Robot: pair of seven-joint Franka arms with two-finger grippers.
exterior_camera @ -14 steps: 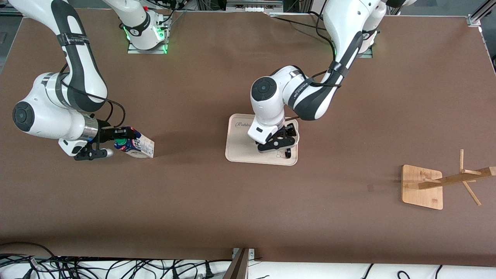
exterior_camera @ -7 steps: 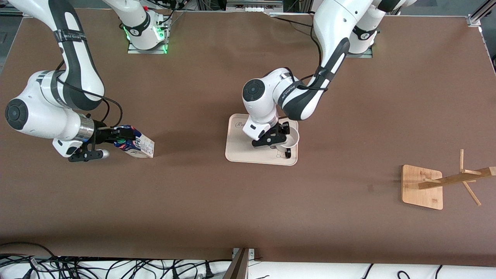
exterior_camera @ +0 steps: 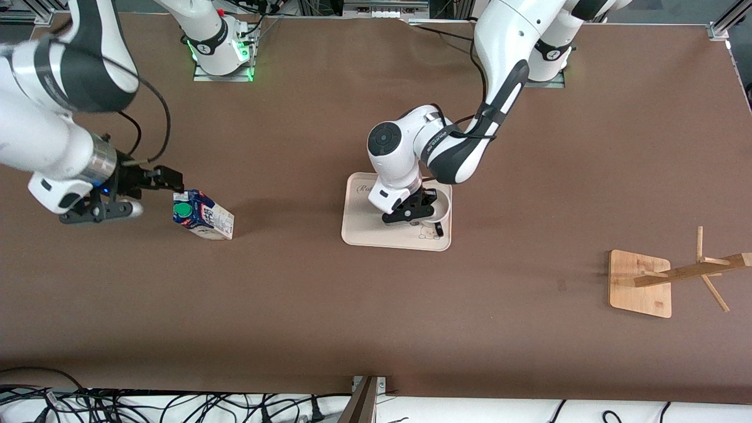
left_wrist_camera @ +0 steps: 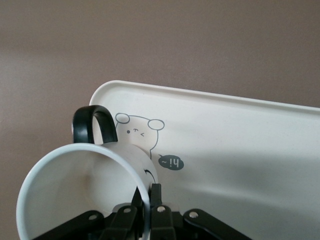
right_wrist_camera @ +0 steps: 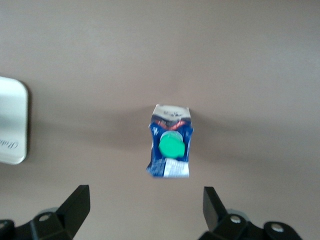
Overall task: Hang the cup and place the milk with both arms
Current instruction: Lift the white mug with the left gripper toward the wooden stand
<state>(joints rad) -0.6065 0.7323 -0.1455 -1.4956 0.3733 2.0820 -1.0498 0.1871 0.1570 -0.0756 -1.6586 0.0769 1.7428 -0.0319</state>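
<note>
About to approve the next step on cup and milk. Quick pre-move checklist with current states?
1. Left gripper shut on the cup rim, over the tray: ok; one finger is inside the wall.
2. Cup handle free of the fingers: ok.
3. Cup lifted clear of the tray: no.
4. Wooden rack upright at the left arm's end of the table, pegs bare: ok.
5. Right gripper open and apart from the milk: ok if a release was meant, not ok for a carry.
6. Milk upright on the table, green cap on: ok; it is not on the tray.
</note>
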